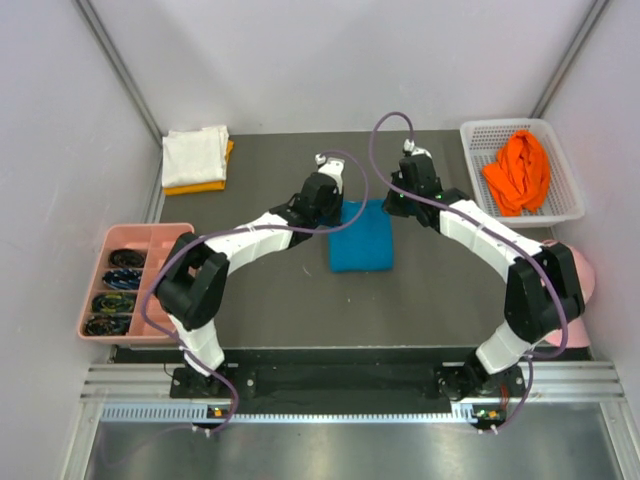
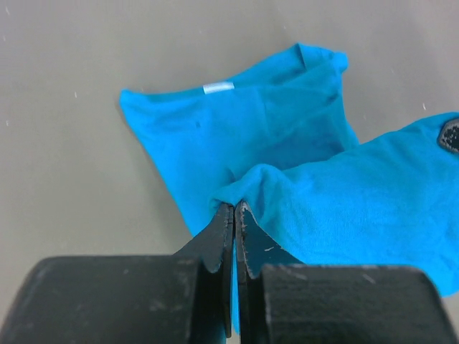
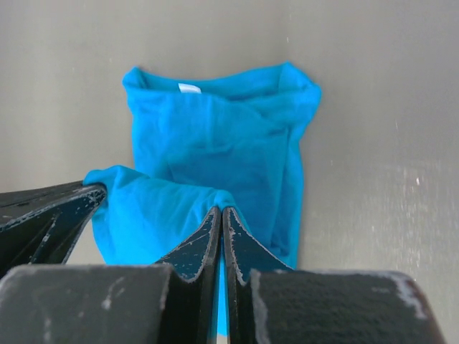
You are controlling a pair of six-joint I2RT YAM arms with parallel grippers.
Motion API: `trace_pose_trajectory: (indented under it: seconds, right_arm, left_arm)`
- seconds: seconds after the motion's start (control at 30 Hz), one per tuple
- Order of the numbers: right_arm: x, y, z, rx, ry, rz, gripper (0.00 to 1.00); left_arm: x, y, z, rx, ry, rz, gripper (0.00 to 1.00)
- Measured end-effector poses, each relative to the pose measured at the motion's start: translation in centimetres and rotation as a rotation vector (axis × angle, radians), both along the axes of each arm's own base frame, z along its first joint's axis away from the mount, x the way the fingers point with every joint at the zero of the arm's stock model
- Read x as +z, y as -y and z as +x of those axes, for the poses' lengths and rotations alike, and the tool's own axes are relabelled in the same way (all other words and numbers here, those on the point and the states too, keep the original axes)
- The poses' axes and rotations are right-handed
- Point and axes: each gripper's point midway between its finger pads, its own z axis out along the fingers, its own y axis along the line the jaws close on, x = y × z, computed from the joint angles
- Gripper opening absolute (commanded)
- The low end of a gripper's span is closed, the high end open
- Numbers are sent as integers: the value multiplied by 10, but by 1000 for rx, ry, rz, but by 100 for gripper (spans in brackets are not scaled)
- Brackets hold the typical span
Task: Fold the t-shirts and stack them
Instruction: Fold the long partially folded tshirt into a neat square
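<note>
A teal-blue t-shirt [image 1: 360, 240] lies partly folded in the middle of the table. My left gripper [image 1: 335, 200] is at its far left corner and my right gripper [image 1: 395, 205] at its far right corner. In the left wrist view the left gripper [image 2: 234, 206] is shut on a raised fold of the teal shirt [image 2: 251, 129]. The right gripper [image 3: 221, 210] pinches the same lifted edge of the shirt [image 3: 215, 136] in its own view. A folded white t-shirt [image 1: 195, 155] rests on a yellow-orange one [image 1: 200, 186] at the back left. A bright orange t-shirt [image 1: 517, 170] lies crumpled in a basket.
The white basket [image 1: 510, 124] stands at the back right. A pink compartment tray [image 1: 150, 228] with small dark items sits at the left edge. A pink cap [image 1: 585, 275] shows partly behind the right arm at the right edge.
</note>
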Motion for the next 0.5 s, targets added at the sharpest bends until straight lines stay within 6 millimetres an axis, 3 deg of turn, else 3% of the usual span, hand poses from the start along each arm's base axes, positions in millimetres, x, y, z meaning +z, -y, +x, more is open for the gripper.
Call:
trace_pose_trajectory:
  seconds: [0.37,0.5]
  right_arm:
    - [0,-1,51,-7,13,35,0]
    - [-8,-1,70,-10,2,48,0]
  left_arm:
    - [4,-2,57,24,28,-36,0]
    - [-4,-2,74,24,22,-42,0]
